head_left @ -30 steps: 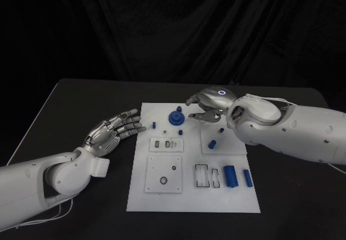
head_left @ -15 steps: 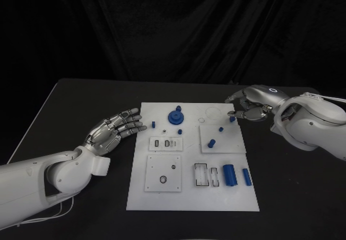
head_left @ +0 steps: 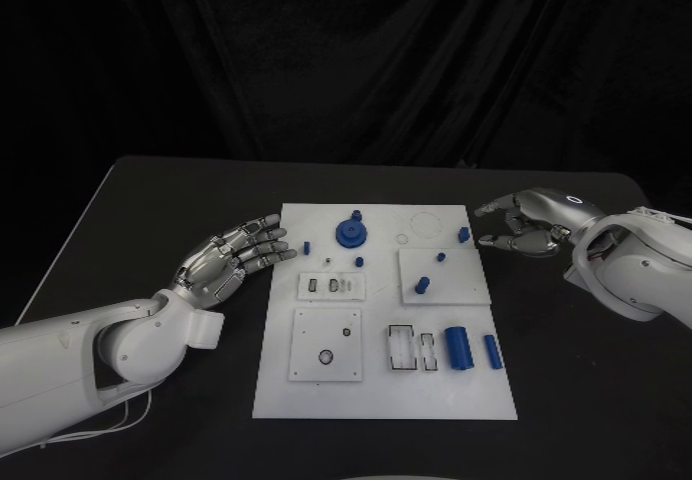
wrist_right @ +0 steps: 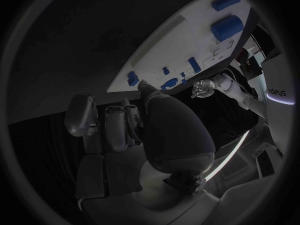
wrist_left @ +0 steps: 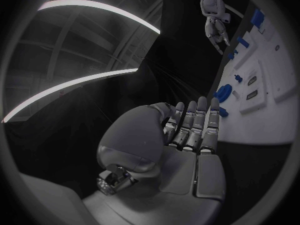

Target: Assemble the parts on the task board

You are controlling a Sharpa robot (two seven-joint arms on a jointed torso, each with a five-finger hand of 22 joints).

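Hovering just off the right edge of the task board [head_left: 382,400], my right robot hand [head_left: 529,226] sits above the black worktop [head_left: 144,210] with its fingers curled loosely inward, and I see nothing between them. A small blue peg [head_left: 463,234] lies on the board's top right corner, just beside those fingertips but apart from them. My left robot hand [head_left: 231,260] floats over the worktop beside the board's left edge, palm sideways, fingers straight and spread, holding nothing; its fingertips reach close to a little blue piece [head_left: 307,248] at the board's left rim.

On the board, a blue gear-like part [head_left: 351,234] stands near the top middle. A blue peg [head_left: 423,285] sits in the raised white square block [head_left: 440,275] right of centre, with a smaller blue stud [head_left: 441,258] above it. Two blue cylinders lie toward the lower right: a thick one [head_left: 460,350] and a thin one [head_left: 493,352] beside it.
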